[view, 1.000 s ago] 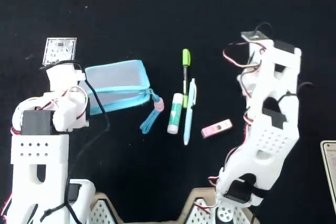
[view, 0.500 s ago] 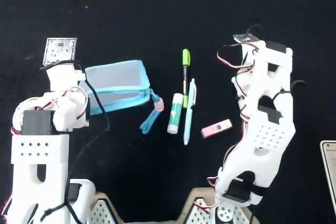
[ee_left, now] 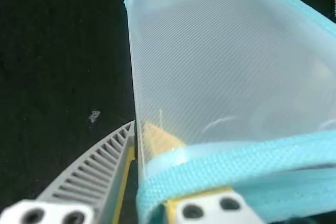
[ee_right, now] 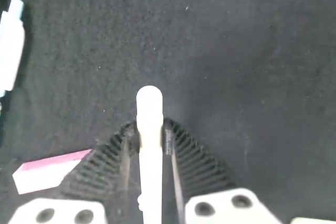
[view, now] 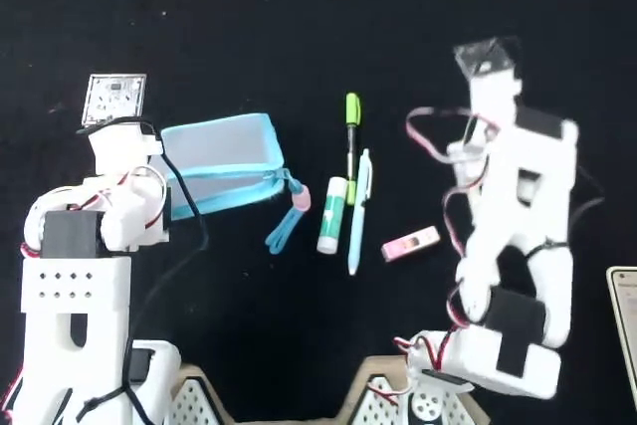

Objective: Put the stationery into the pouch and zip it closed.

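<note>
Four stationery pieces (view: 332,214) lie loose at 3 o'clock of the pouch (view: 224,161). Left gripper (ee_left: 136,135) clamps the pouch edge, evidently to steady it for loading. Right gripper (ee_right: 149,127) is closed tight on a white stick (ee_right: 149,103).

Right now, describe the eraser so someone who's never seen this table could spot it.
On the black table, find the light blue pen lying in the middle. The eraser lies close beside it without touching, on the side away from the pouch. It is a short, flat pink and white block; its neighbours are long and thin.
</note>
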You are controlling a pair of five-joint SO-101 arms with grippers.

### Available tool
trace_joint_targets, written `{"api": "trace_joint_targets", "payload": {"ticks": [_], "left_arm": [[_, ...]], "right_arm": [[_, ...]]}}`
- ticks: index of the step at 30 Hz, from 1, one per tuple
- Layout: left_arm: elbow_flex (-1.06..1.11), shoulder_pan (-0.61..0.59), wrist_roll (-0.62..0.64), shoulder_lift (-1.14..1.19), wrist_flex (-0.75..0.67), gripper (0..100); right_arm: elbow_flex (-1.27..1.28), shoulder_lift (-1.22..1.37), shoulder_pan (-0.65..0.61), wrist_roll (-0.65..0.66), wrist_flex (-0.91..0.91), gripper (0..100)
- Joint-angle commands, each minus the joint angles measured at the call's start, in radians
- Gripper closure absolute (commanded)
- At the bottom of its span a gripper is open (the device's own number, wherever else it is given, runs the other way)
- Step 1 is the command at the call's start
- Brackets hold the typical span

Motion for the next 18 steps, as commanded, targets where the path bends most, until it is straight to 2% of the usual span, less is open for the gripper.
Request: {"api": "trace_joint_targets", "payload": {"ticks": [1, 6, 9, 13, 18], "left_arm": [[0.031, 0.004, 0.008, 0.003, -0.002, 97], [0.028, 0.004, 0.008, 0.003, -0.002, 97], [0.031, 0.004, 0.008, 0.003, -0.002, 97], [0.033, 0.004, 0.008, 0.003, -0.002, 97], [0.033, 0.004, 0.008, 0.003, -0.002, 97]], "right_arm": [[0.104, -0.038, 0.026, 0.043, -0.149, 98.7], [0.122, 0.101, 0.052, 0.046, -0.213, 97.5], [0.077, 0.182, 0.049, 0.003, -0.195, 91.0], [-0.062, 0.26, 0.046, -0.083, -0.078, 88.5], [-0.252, 0.329, 0.046, -0.109, 0.074, 88.5]]}}
